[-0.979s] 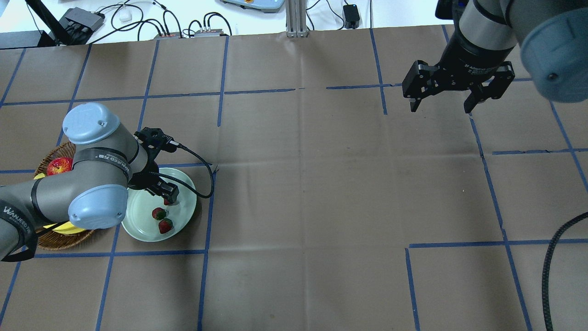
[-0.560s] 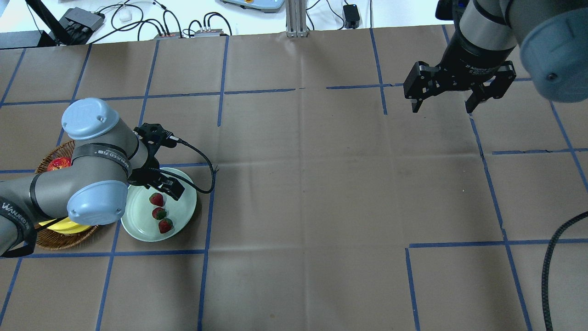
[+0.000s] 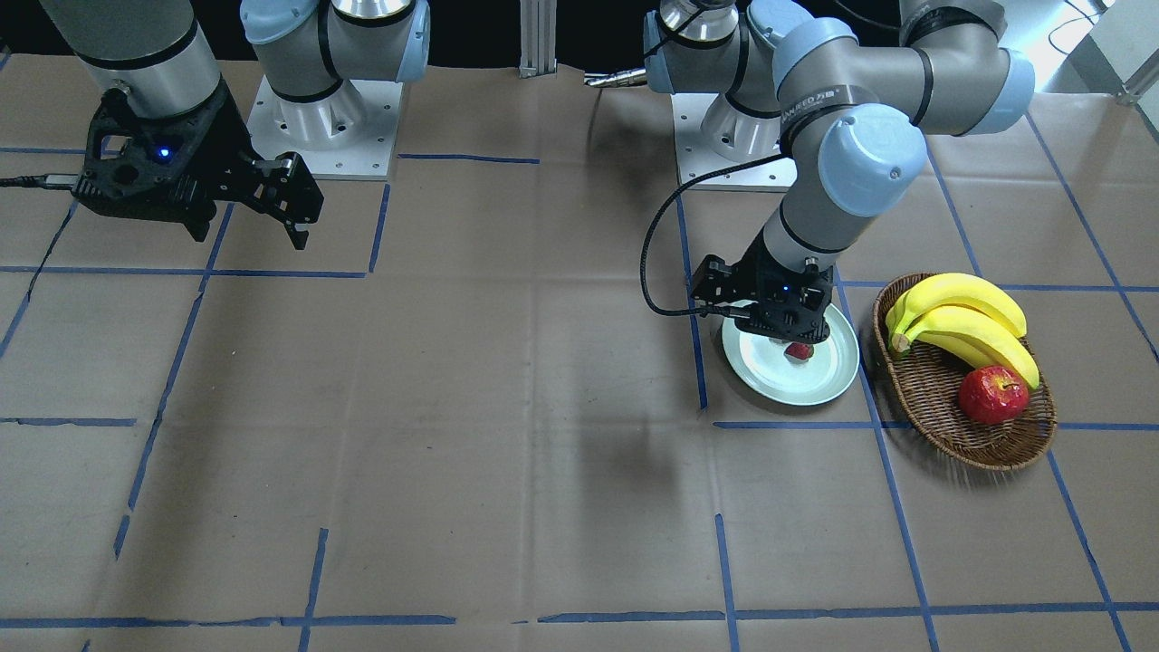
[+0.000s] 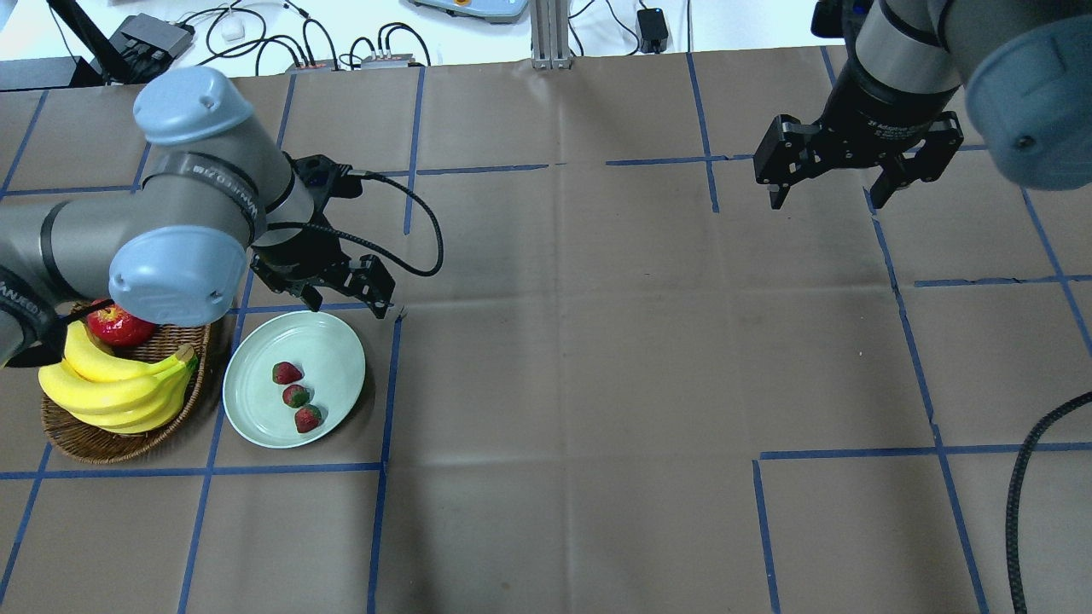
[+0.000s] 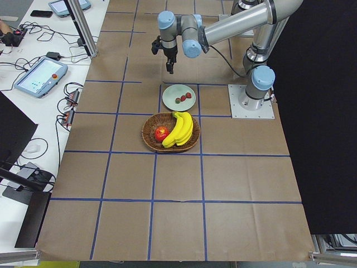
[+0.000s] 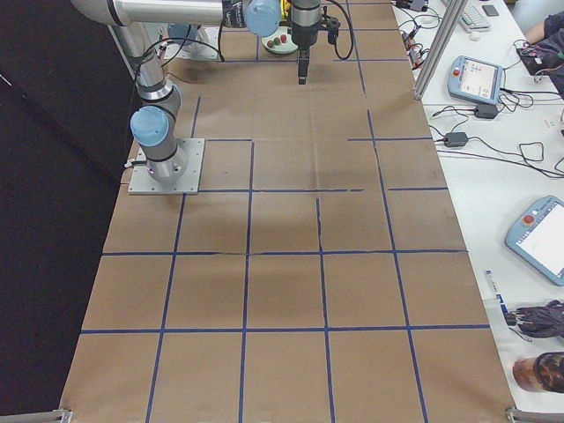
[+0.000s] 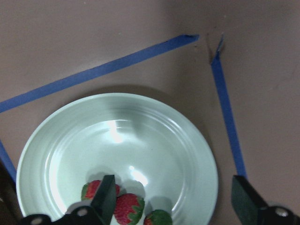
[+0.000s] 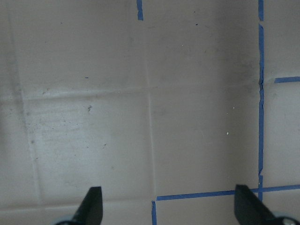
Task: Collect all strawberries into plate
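Three strawberries point(image 4: 295, 396) lie in a row on the pale mint-green plate point(image 4: 328, 358). My left gripper point(image 4: 345, 296) is open and empty, raised above the plate's far rim. In the left wrist view the strawberries point(image 7: 126, 208) show at the bottom of the plate point(image 7: 140, 140), between the open fingers point(image 7: 105, 197). In the front-facing view one strawberry point(image 3: 799, 350) shows on the plate point(image 3: 788, 385) under the left gripper. My right gripper point(image 4: 829, 192) is open and empty, high over the far right of the table.
A brown wicker basket point(image 4: 64, 431) with bananas point(image 4: 119, 388) and a red apple point(image 4: 115, 326) stands just left of the plate. Blue tape lines cross the brown table. A black cable point(image 4: 1024, 495) hangs at the right edge.
My left gripper let go of the third strawberry onto the plate, opened, then rose and moved toward the plate's far rim. The right gripper barely moved.
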Motion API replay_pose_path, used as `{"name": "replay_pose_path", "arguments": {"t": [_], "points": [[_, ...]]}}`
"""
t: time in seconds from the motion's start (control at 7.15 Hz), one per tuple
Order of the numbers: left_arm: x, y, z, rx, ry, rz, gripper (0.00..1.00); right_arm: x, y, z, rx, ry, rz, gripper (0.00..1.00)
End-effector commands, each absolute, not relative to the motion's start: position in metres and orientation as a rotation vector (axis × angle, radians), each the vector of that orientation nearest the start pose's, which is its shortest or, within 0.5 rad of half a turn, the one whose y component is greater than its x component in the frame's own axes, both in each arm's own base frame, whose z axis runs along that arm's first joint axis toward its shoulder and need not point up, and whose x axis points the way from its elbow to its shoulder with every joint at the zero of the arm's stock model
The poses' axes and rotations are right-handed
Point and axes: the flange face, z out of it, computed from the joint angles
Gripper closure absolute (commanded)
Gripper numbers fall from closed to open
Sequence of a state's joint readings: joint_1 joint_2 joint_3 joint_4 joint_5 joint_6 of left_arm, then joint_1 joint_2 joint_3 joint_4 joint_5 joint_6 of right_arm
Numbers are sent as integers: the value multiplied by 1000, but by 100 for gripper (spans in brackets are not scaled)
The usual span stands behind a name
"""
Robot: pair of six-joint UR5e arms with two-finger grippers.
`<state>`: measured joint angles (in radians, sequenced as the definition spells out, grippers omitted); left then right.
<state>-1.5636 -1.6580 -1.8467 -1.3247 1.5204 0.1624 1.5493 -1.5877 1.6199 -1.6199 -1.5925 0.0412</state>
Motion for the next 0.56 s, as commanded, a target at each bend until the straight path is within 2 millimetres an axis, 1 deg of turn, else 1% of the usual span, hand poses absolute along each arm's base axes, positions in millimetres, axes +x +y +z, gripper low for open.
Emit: {"name": "replay_pose_path", "arguments": {"t": [0.0,0.14,0.28,0.42], "points": [[-180,-478,423,100,3169,240,6,121,-489,477,97,3155,-27,0],[-184,-471,451,80,3171,215,4,121,-489,477,97,3155,-27,0],[-187,-456,475,81,3172,183,4,121,-489,477,97,3157,-27,0],[-190,-444,478,28,3170,194,2,121,-489,477,97,3157,-27,0]]}}
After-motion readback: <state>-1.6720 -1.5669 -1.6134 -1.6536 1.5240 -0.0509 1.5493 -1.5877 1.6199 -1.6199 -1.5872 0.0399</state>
